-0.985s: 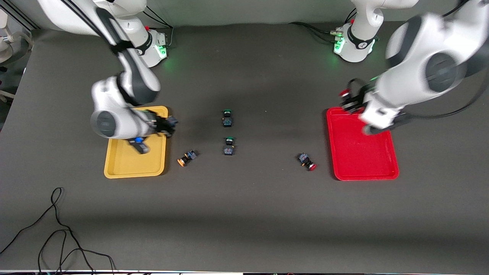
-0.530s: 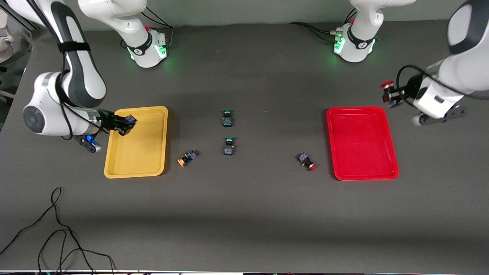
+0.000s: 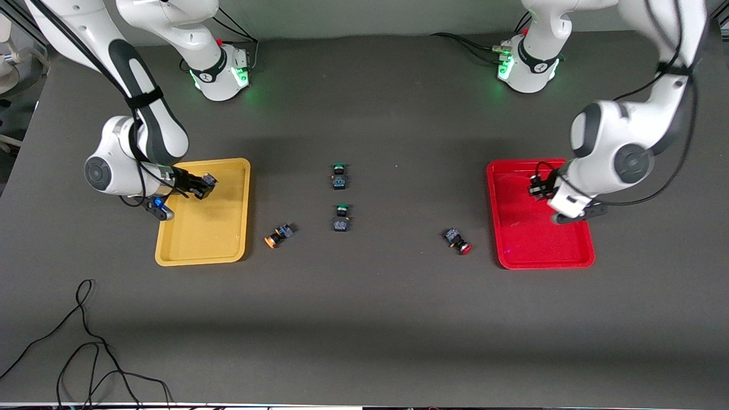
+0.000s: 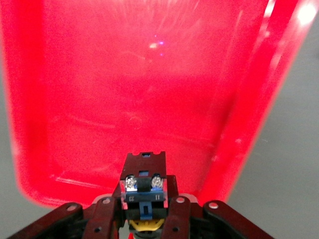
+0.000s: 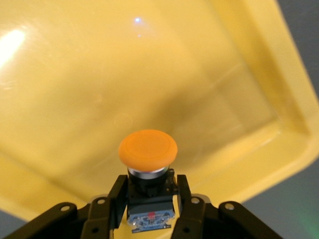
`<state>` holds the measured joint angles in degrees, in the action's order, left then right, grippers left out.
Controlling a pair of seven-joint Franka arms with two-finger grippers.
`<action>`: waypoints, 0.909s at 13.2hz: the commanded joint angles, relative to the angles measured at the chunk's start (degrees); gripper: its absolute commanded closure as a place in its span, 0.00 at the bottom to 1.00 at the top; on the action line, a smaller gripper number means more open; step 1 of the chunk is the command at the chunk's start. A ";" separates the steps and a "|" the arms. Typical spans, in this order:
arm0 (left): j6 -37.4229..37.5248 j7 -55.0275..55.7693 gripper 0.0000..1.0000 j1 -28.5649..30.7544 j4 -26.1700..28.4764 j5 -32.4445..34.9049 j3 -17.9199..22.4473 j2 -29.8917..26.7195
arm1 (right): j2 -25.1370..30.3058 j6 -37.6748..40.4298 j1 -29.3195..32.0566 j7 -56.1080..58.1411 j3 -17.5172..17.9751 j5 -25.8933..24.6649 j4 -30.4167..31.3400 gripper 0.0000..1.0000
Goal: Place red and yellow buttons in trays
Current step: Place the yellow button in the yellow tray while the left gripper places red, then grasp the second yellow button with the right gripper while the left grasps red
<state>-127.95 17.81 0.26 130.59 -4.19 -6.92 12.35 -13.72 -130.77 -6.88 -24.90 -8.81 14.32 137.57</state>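
My right gripper [image 3: 203, 185] is shut on a button with an orange-yellow cap [image 5: 148, 148] and holds it just above the yellow tray [image 3: 205, 242], which also shows in the right wrist view [image 5: 75, 84]. My left gripper [image 3: 538, 185] is shut on a dark-bodied button [image 4: 143, 185] over the red tray [image 3: 535, 245], seen also in the left wrist view [image 4: 124, 74]; its cap is hidden. A second orange-capped button [image 3: 274, 236] lies on the table beside the yellow tray. A second red-capped button [image 3: 459, 241] lies beside the red tray.
Two green-capped switches [image 3: 339, 176] [image 3: 341, 218] stand mid-table between the trays. A black cable [image 3: 85, 341] loops on the table nearest the front camera, at the right arm's end.
The left gripper, whose button showed a red cap earlier, has swung from outside the red tray to over it. The right gripper has shifted a little farther in over the yellow tray.
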 commanded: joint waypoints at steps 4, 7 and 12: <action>-6.35 -0.49 0.85 -0.44 8.27 0.76 -0.03 -0.22 | 0.35 1.12 -0.50 3.02 -0.33 3.78 -1.15 0.00; -4.78 -0.14 0.00 -0.09 6.79 0.76 0.06 -0.74 | 4.12 5.95 -0.59 2.75 -0.25 3.69 -5.10 0.00; 19.27 5.47 0.00 -3.33 -19.16 -0.03 -0.99 0.72 | -0.33 7.02 -0.94 -8.62 4.30 3.69 -19.76 0.00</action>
<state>-117.65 19.64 -0.44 124.09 -4.19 -7.81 10.04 -9.94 -124.77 -7.09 -26.73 -7.37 16.90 124.15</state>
